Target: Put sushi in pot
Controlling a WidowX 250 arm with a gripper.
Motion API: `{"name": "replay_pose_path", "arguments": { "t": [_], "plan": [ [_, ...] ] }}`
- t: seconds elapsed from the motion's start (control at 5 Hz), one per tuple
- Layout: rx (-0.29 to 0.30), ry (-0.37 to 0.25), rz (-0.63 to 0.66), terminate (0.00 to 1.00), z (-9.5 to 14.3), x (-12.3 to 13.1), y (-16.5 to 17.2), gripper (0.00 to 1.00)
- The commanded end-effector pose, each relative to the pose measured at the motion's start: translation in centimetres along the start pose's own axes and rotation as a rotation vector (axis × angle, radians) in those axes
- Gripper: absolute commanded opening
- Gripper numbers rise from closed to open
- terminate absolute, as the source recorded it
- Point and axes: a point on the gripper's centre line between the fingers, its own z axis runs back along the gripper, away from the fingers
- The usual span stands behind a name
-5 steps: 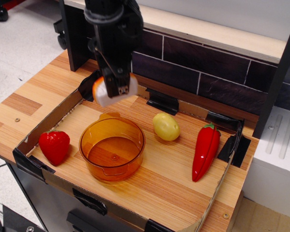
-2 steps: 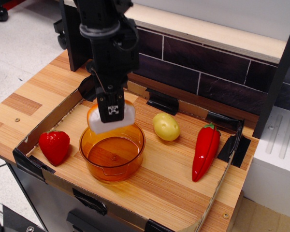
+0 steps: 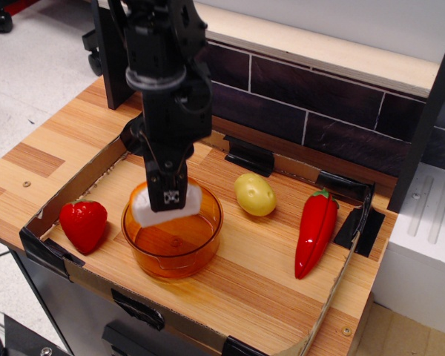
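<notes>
The round translucent orange pot [image 3: 172,245] stands in the front left of the shallow cardboard tray. My black gripper [image 3: 167,202] comes down from above and is shut on the sushi [image 3: 142,208], a white piece with a thin orange rim. The sushi hangs at the height of the pot's rim, over its back half. The gripper body covers the middle of the sushi.
A red toy strawberry [image 3: 83,225] lies left of the pot. A yellow-green oval fruit [image 3: 254,194] lies right of it, and a red chili pepper [image 3: 316,230] further right. The cardboard tray [image 3: 322,311] has low walls with black clips. A dark tiled wall [image 3: 319,119] rises behind.
My gripper has moved down and slightly forward with the sushi, from above the tray's back wall to the pot's rim.
</notes>
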Motion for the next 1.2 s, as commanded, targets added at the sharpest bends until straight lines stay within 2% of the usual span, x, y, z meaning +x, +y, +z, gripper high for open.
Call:
{"name": "replay_pose_path", "arguments": {
  "t": [0.0,0.2,0.4,0.6,0.8,1.0],
  "plan": [
    [0.055,0.009,0.004,0.0,-1.3,1.0,0.3,0.0],
    [0.063,0.014,0.008,0.0,-1.9,1.1,0.2,0.0],
    [0.058,0.011,0.027,0.0,-1.7,1.0,0.3,1.0],
    [0.053,0.015,0.024,0.0,-1.6,0.9,0.5,1.0],
    [0.048,-0.036,0.027,0.0,0.3,0.6,0.8,1.0],
    [0.011,-0.1,0.084,0.0,3.5,0.3,1.5,1.0]
  ]
}}
